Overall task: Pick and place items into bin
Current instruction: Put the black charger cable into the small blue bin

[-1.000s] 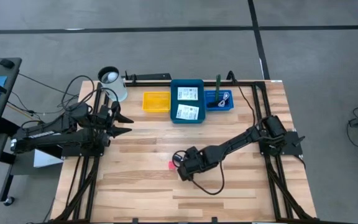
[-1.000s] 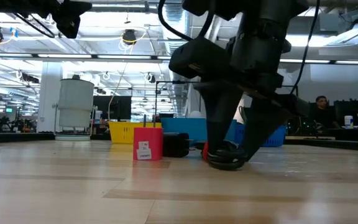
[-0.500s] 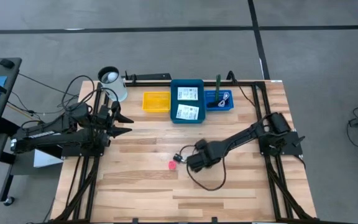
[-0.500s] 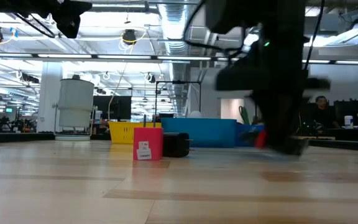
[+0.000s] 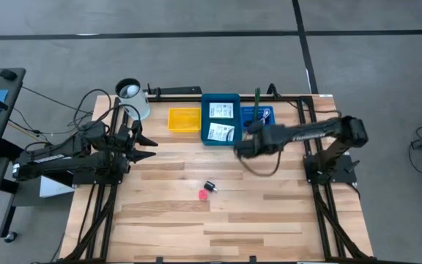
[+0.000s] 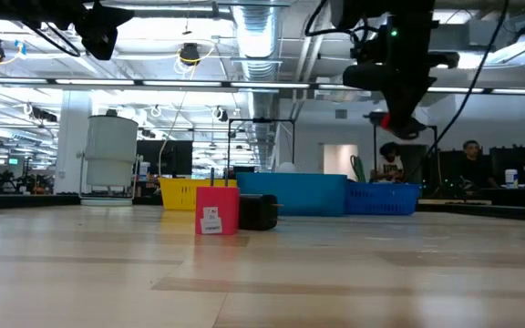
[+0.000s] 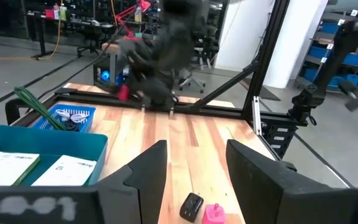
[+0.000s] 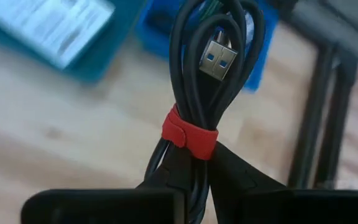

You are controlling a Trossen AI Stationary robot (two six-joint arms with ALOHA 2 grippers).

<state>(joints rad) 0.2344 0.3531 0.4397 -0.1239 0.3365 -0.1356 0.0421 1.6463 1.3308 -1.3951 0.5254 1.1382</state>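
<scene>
My right gripper [image 5: 242, 147] is up in the air just in front of the teal bin [image 5: 220, 134] and the small blue bin [image 5: 269, 125], shut on a bundled black cable [image 8: 218, 37] with a red tie. Two white cards [image 5: 220, 121] lie in the teal bin, and a bundled green cable [image 5: 256, 99] stands in the blue one. A tiny pink cube [image 5: 203, 193] and a small black piece [image 5: 210, 186] rest on the table's middle. My left gripper [image 7: 194, 168] stays open above the table's left side. My right gripper pinches the cable bundle between its two fingers, just behind the red tie [image 8: 190, 142]. The bundle runs on past the fingertips [image 8: 232, 171], with the USB plug [image 8: 219, 59] at its free end. The cable is lifted clear of the table, and a loop [image 5: 268, 171] trails beneath the arm.
A yellow bin [image 5: 184, 119] stands left of the teal bin, with a white cylinder [image 5: 134, 99] at the far left corner. Black frame rails run along the table's left, right and far edges. Bare wood lies around the pink cube.
My right gripper has shut on the black cable near the pink cube and lifted it clear of the table. It has carried the cable up and toward the far edge, to just in front of the bins. The pink cube and black piece stay in place.
</scene>
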